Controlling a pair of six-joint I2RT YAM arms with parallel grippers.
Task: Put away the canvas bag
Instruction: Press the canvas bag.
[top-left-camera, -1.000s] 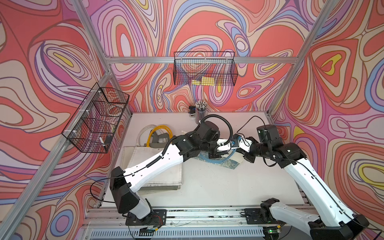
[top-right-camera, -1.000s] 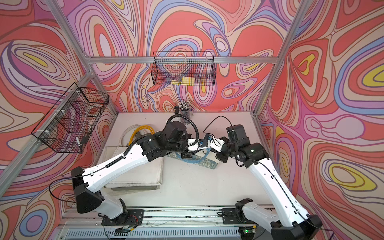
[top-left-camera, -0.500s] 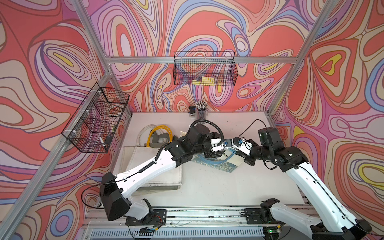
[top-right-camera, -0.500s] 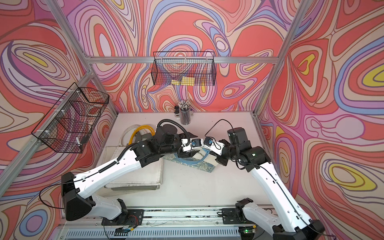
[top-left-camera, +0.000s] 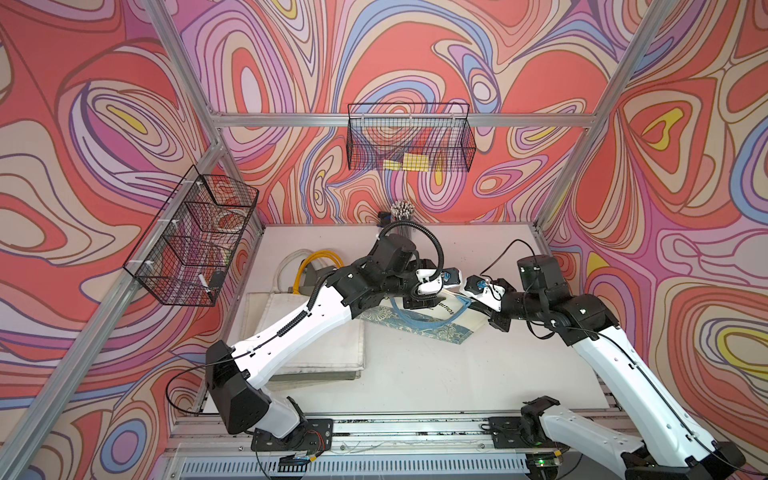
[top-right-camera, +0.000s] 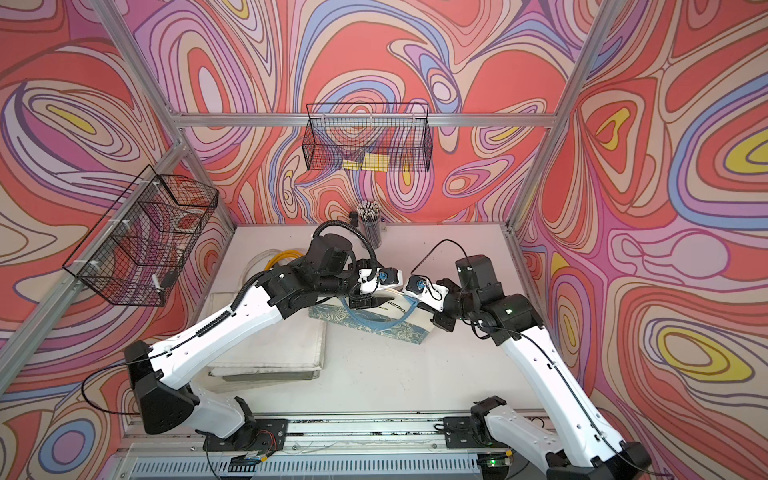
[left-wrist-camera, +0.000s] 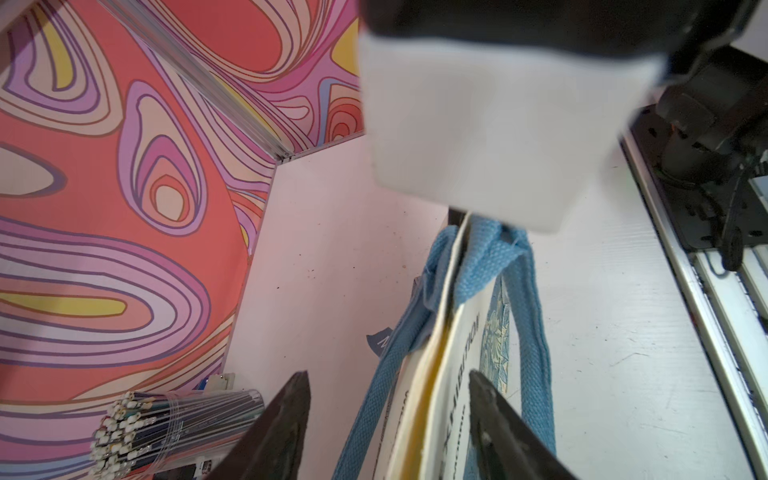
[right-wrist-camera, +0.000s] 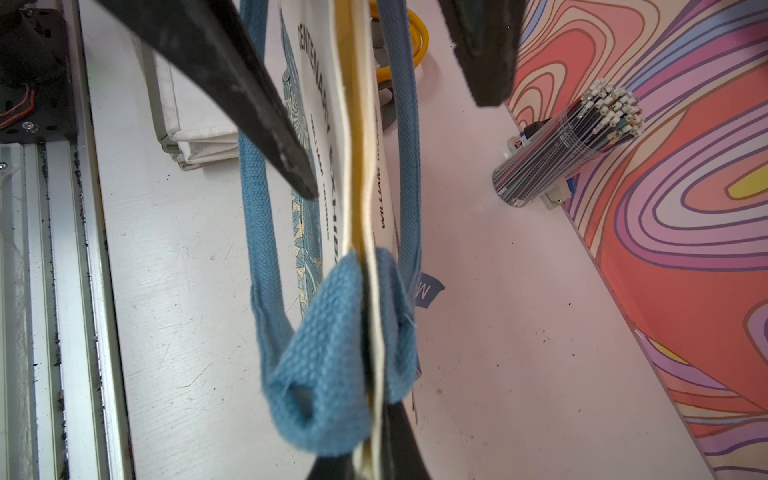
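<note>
Canvas bag (top-left-camera: 438, 331) sits mid-table: cream weave, blue floral print, coarse blue webbing straps (left-wrist-camera: 490, 257). Right gripper (top-left-camera: 467, 301) is clamped on rim and strap end; left gripper (left-wrist-camera: 387, 374) jaws spread, straddling the rim, probably not touching. Folded cream cloth stack (top-left-camera: 332, 353) at 9 o'clock, clear pen cup (top-left-camera: 401, 212) at 12. Scuffed white tabletop (top-left-camera: 436, 374), swirl-print walls (top-left-camera: 124, 124).

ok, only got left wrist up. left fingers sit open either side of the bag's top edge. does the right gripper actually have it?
Observer: Yes. The right wrist view shows the right gripper shut on the top edge of the canvas bag, at the end of a blue handle.
Operator: Anything else on the table?
Observer: A stack of folded cream bags, on the robot's left, under the left arm.
</note>
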